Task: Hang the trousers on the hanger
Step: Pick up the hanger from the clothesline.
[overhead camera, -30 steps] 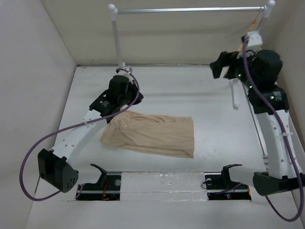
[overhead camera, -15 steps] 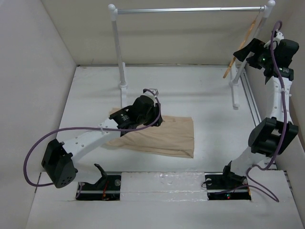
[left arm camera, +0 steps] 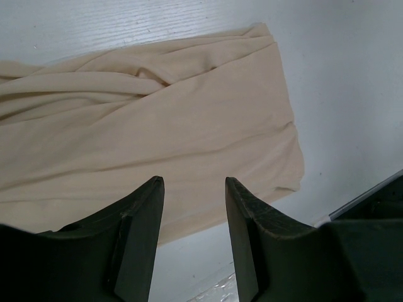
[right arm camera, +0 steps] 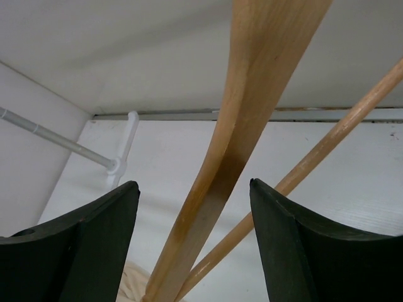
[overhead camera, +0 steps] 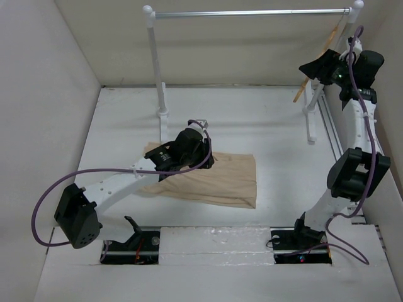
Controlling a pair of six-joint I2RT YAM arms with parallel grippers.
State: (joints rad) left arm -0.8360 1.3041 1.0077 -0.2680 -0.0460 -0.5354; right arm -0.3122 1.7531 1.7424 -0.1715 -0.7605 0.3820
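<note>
The beige trousers (overhead camera: 217, 179) lie folded flat on the white table; in the left wrist view they (left arm camera: 145, 126) fill most of the frame. My left gripper (overhead camera: 206, 160) is open and hovers just over their upper edge (left arm camera: 192, 189), holding nothing. The wooden hanger (overhead camera: 301, 91) hangs from the right end of the rack rail, slanting down. My right gripper (overhead camera: 310, 68) is raised beside it and open; in the right wrist view the hanger's wide arm (right arm camera: 242, 135) and thin bar (right arm camera: 315, 160) pass between my open fingers (right arm camera: 194, 185), not gripped.
The white-posted rack (overhead camera: 154, 60) with its silver rail (overhead camera: 252, 12) spans the back of the table. Its right foot (overhead camera: 310, 123) stands by the right wall. White walls enclose three sides. Two black arm bases (overhead camera: 135, 236) sit at the near edge.
The right arm moved down to the hanger at the rail's right end and closed in on it. The left arm moved right, over the trousers' upper edge.
</note>
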